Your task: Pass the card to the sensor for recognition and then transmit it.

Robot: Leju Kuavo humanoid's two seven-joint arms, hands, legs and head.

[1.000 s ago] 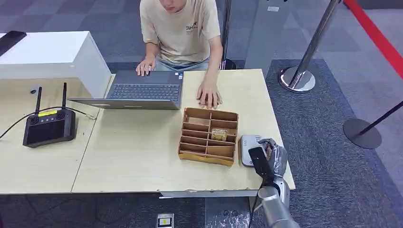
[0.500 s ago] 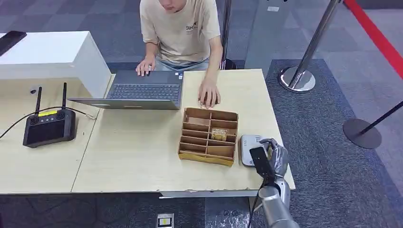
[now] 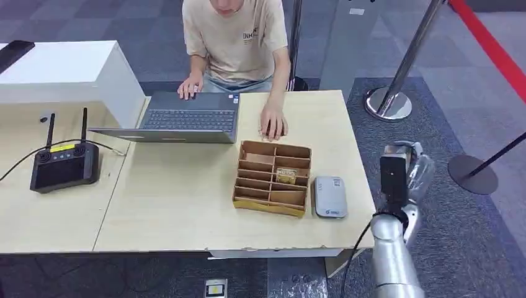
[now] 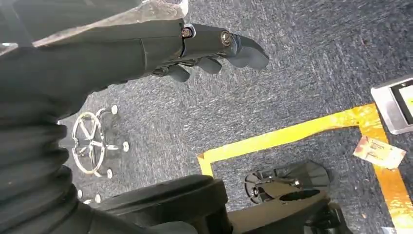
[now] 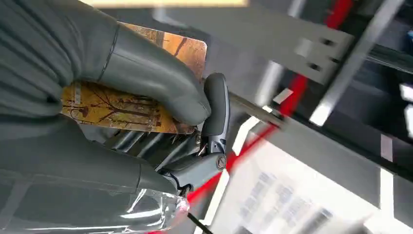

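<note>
The card (image 5: 131, 105) is gripped between thumb and fingers of the right hand (image 3: 406, 171), raised off the table's (image 3: 180, 205) right edge. The sensor (image 3: 329, 197) lies near that edge; handover remains. The left hand (image 4: 204, 48) hangs empty, fingers open.

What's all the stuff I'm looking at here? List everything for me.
card: one, orange-brown picture print, pinched in the right hand
sensor: one, grey, on the table right of the organiser
wooden organiser: one, brown, compartmented, mid-table, small item in one slot
laptop: one, grey, open, at the table's far side
remote controller: one, black, two antennas, left table
white box: one, far left
table: light wood
stanchion posts: two bases, chrome and black, on the carpet at right
person: one, beige shirt, hands at the laptop and on the table
left hand: dark fingers apart, holding nothing, above the carpet
right hand: raised beside the table's right edge
</note>
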